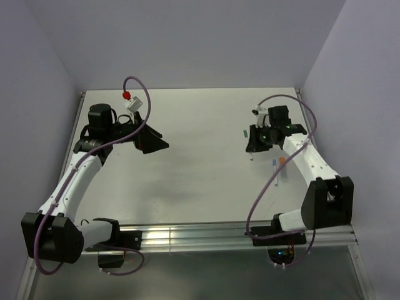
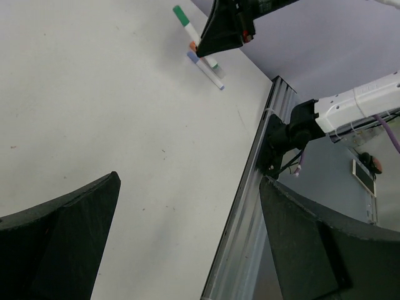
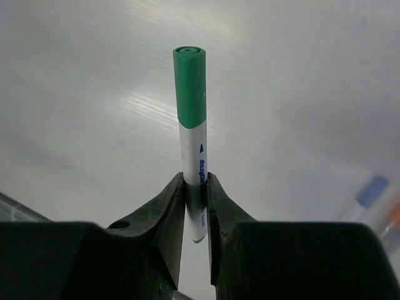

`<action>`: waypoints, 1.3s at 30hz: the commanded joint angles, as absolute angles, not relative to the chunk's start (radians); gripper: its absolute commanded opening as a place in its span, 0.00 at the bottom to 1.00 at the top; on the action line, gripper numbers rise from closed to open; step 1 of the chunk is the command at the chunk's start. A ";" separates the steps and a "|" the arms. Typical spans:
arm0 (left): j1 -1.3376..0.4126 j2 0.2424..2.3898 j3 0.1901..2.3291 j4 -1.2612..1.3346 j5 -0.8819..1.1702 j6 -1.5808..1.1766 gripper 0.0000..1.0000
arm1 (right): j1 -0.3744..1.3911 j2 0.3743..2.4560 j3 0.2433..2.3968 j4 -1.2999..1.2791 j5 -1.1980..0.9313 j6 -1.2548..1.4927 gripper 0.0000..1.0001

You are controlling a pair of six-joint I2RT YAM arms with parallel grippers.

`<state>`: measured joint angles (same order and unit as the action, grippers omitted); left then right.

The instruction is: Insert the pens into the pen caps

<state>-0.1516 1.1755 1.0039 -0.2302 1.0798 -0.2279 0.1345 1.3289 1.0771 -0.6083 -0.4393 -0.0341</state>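
Note:
My right gripper (image 3: 195, 187) is shut on a white pen (image 3: 194, 147) with blue lettering. A green pen cap (image 3: 189, 84) sits on the pen's far end, and the pen is held well above the table. From above, this pen (image 1: 247, 132) pokes out of the right gripper (image 1: 250, 146) at the right of the table. Two more pens lie just to its right, one with a blue cap (image 1: 274, 164) and one with an orange end (image 1: 282, 160). My left gripper (image 1: 161, 140) hovers open and empty at the table's left. Its fingers (image 2: 56, 244) stand wide apart.
The left wrist view looks across the table to the right gripper (image 2: 222, 31) and the blue-capped pen (image 2: 211, 76) beside it. The metal rail (image 2: 250, 206) of the table's near edge runs past it. Purple cables (image 1: 140, 90) loop over both arms. Walls close the table on three sides.

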 commanded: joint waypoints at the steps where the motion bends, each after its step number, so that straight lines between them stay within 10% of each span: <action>1: -0.146 1.184 1.025 -0.252 1.068 -0.178 1.00 | 0.036 1.419 1.031 -0.771 -0.291 -0.088 0.00; 23: -0.126 1.276 1.023 -0.163 1.138 -0.238 0.99 | -0.069 1.647 0.951 -0.778 -0.035 -0.032 0.00; 39: -0.120 1.295 1.011 -0.160 1.154 -0.239 0.99 | -0.078 1.755 1.011 -0.801 -0.008 -0.012 0.17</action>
